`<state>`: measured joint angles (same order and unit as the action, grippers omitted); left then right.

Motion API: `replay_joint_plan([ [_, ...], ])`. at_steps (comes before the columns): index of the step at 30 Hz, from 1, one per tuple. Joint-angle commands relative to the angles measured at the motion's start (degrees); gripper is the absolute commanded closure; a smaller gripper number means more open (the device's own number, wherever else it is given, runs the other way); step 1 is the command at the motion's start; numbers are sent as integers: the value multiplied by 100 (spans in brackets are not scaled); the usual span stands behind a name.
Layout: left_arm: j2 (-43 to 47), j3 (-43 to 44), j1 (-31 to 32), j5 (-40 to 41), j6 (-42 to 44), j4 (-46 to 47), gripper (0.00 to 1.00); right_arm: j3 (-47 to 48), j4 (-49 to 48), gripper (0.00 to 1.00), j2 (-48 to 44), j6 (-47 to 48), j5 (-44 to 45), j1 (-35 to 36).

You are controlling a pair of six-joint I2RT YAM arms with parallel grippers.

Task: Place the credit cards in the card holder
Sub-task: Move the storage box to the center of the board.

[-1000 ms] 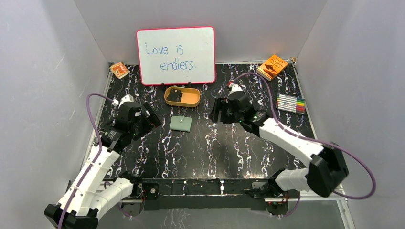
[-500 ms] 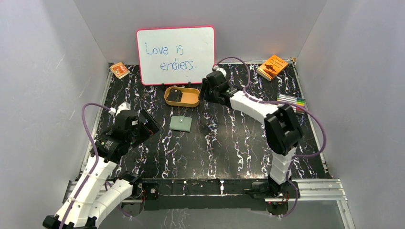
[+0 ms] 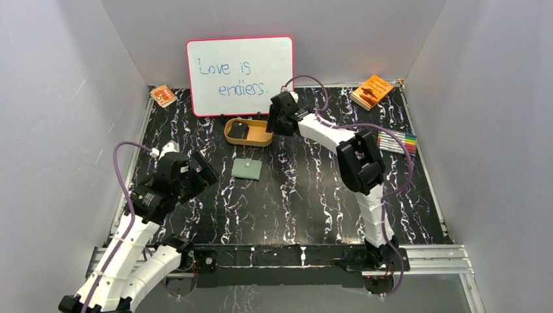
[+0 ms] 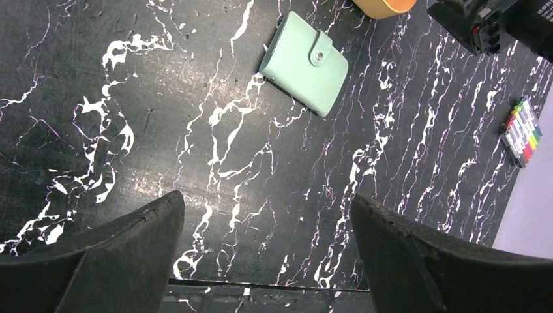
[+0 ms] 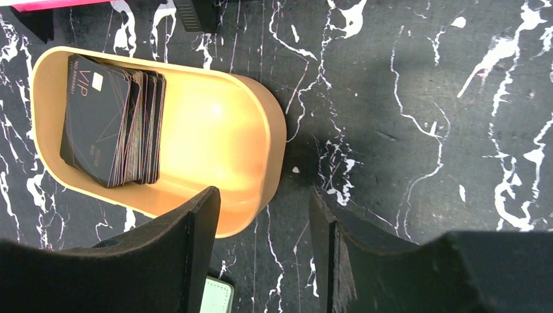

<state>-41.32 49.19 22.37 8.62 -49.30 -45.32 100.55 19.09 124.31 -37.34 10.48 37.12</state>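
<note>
The credit cards are a stack of black cards lying in the left end of the tan-orange oval tray; they also show in the top view. The card holder, a sage-green wallet, lies shut on the table in front of the tray; it shows in the left wrist view with its snap fastened. My right gripper is open and empty, hovering at the tray's right end. My left gripper is open and empty, left of the wallet.
A whiteboard stands behind the tray. An orange booklet lies at the back right, a small orange packet at the back left, and a set of markers at the right. Grey walls enclose the table.
My right arm has swung from the table's middle right to the back, bringing its gripper to the tray's right end. My left gripper has drawn back slightly toward me.
</note>
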Motion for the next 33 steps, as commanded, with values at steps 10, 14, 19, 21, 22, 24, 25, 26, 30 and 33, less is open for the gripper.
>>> replay_joint_plan([
  [10,132,-115,18,44,126,-75,5,798,697,47,541,-274,83,-8],
  [14,142,-152,22,-7,78,-18,5,693,772,51,541,-300,145,-11],
  [19,154,-230,21,-52,25,31,5,573,864,55,474,-282,242,-19],
  [21,139,-268,22,-66,-5,49,5,427,815,56,378,-282,250,-37],
  [22,137,-281,17,-77,-10,74,5,354,787,57,333,-278,260,-55],
  [24,104,-308,16,-108,-16,101,5,203,754,57,227,-279,270,-85],
  [25,91,-322,25,-126,-15,115,5,125,740,58,168,-267,266,-104],
  [26,85,-329,22,-139,-18,131,5,32,718,58,96,-265,277,-121],
  [30,30,-410,15,-208,-17,210,5,-522,586,58,-228,-260,258,-207],
  [33,-17,-521,17,-313,-23,317,5,-912,409,57,-505,-216,216,-248],
])
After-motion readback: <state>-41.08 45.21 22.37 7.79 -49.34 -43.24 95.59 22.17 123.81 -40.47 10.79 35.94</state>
